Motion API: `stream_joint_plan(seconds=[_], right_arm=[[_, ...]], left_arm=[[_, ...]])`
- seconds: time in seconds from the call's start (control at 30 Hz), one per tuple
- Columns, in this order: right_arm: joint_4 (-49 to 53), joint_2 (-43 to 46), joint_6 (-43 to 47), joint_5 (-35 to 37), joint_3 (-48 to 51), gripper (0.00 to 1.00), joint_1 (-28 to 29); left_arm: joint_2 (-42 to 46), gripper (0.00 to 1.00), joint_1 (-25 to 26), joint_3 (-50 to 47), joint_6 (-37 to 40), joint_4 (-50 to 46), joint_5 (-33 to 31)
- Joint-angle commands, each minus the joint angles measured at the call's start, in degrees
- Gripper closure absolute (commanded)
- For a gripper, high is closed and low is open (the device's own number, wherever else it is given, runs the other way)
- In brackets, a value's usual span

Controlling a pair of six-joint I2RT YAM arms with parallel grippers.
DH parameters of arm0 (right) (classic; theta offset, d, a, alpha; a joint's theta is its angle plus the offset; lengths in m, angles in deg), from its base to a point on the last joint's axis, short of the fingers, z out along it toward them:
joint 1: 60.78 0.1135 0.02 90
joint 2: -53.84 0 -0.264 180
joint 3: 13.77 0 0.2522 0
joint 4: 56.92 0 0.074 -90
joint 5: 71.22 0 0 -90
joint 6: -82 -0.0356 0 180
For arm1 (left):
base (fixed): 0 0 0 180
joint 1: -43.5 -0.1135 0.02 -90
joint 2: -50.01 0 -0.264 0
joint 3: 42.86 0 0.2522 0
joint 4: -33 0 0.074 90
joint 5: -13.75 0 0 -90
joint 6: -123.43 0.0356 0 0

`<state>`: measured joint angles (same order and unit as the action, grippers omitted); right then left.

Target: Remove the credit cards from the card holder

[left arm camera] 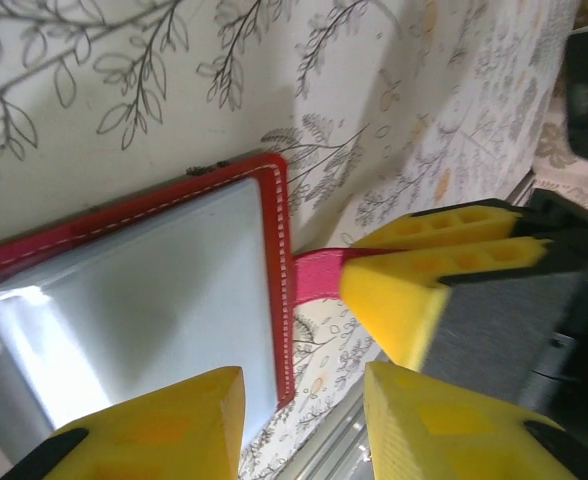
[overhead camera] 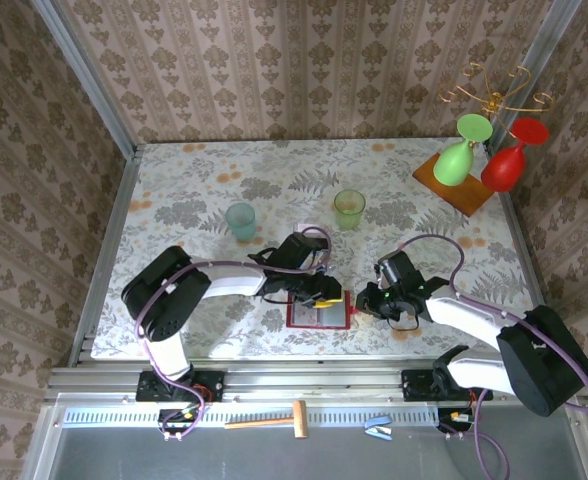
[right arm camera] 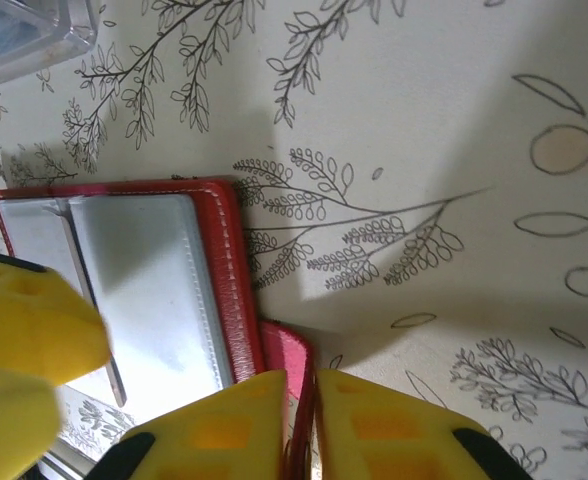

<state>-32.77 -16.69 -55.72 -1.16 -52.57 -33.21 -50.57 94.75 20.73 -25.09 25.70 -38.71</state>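
Note:
The red card holder lies open near the table's front edge, its grey pocket panels facing up. The credit cards are hidden from view. My right gripper is shut on the red tab that sticks out of the holder's right side. That grip also shows in the left wrist view, where the right fingers pinch the tab. My left gripper hovers open over the holder's far right corner, with nothing gripped. From above, the left gripper and right gripper flank the holder.
A clear plastic box sits just beyond the holder. Farther back stand a teal cup and a green cup. A green glass and a red glass rest at a wooden board at the back right.

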Motion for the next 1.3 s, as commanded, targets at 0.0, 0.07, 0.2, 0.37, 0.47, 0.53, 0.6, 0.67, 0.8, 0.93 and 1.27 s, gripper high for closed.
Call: stream_joint_plan(seconds=[0.0, 0.07, 0.2, 0.37, 0.47, 0.53, 0.6, 0.67, 0.8, 0.93, 1.27], right_arm=[[-2.1, -1.3, -0.7, -1.1, 0.4, 0.85, -0.3], [-2.7, -1.9, -1.0, -1.3, 0.2, 0.85, -0.3], [-3.4, -3.3, -1.2, -1.5, -0.8, 0.86, -0.2], [-4.6, -6.0, -1.4, -2.8, -2.5, 0.87, -0.1], [-5.7, -7.2, -2.2, -3.1, -3.5, 0.88, 0.3], [-6.1, -8.0, -2.6, -3.1, -4.1, 0.89, 0.5], [-6.3, -8.8, -3.0, -3.1, -4.9, 0.89, 0.8], [-6.1, -8.8, -3.1, -2.7, -5.6, 0.89, 1.0], [-5.5, -11.0, -3.3, -1.7, -6.0, 0.90, 1.3], [-4.1, -10.0, -3.5, 0.6, -5.0, 0.90, 1.5], [0.1, -4.8, -3.2, 3.6, -2.8, 0.90, 1.5]], left_arm=[[3.8, 0.63, -1.6, -1.8, 0.2, -1.0, -0.3], [5.3, 0.63, -2.4, -2.8, 0.6, -1.5, -0.3], [8.7, 0.63, -4.3, -4.9, 1.6, -3.1, -2.2], [12.6, 0.63, -6.7, -7.5, 3.3, -5.8, -3.0], [15.0, 0.63, -8.2, -8.9, 4.5, -7.2, -3.9], [16.4, 0.63, -9.2, -10.0, 4.9, -7.5, -4.4], [17.6, 0.63, -10.2, -11.3, 5.2, -7.4, -4.8], [18.6, 0.63, -10.9, -12.5, 5.6, -7.3, -5.2], [19.8, 0.63, -12.1, -15.0, 5.5, -5.7, -5.4], [20.0, 0.63, -12.4, -16.4, 5.7, -4.6, -5.3], [19.4, 0.64, -12.5, -17.5, 7.6, -3.3, -5.1]])
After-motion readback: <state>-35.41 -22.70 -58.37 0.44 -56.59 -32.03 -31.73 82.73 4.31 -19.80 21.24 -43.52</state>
